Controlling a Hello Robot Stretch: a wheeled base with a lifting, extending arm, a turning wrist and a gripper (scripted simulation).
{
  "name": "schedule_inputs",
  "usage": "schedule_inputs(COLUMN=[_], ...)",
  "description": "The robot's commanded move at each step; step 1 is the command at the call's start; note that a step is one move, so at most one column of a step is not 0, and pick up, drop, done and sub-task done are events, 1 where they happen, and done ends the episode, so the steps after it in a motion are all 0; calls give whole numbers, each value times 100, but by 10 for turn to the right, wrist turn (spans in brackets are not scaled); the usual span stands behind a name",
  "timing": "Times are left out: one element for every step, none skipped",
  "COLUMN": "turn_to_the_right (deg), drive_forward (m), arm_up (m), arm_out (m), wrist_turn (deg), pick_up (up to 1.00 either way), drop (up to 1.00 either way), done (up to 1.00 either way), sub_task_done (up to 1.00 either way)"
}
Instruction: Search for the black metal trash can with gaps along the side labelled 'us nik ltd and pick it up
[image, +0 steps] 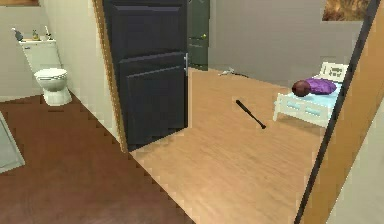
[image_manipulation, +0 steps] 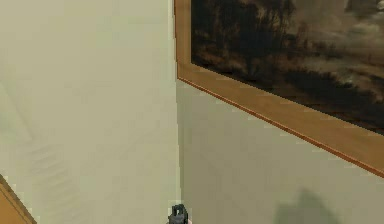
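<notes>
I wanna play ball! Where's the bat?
The black bat lies on the wooden floor in the forward view's right half, just left of the small bed.

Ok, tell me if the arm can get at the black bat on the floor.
Probably not. The bat lies ahead on the wood floor, past the black door, while the arm's side faces a wall and a framed painting. The base would likely need to drive over and turn first.

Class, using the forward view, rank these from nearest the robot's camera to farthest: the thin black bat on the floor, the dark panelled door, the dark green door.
1. The dark panelled door, left of centre, standing ajar.
2. The thin black bat, lying on the wooden floor, right of centre.
3. The dark green door, in the far wall.
</notes>
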Motion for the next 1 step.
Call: schedule_inputs(turn_to_the_right=[0], drive_forward=[0], arm_up=[10], arm_out=[0], wrist_turn=[0], pick_up=[0], drop=[0], done=[0], sub_task_done=[0])
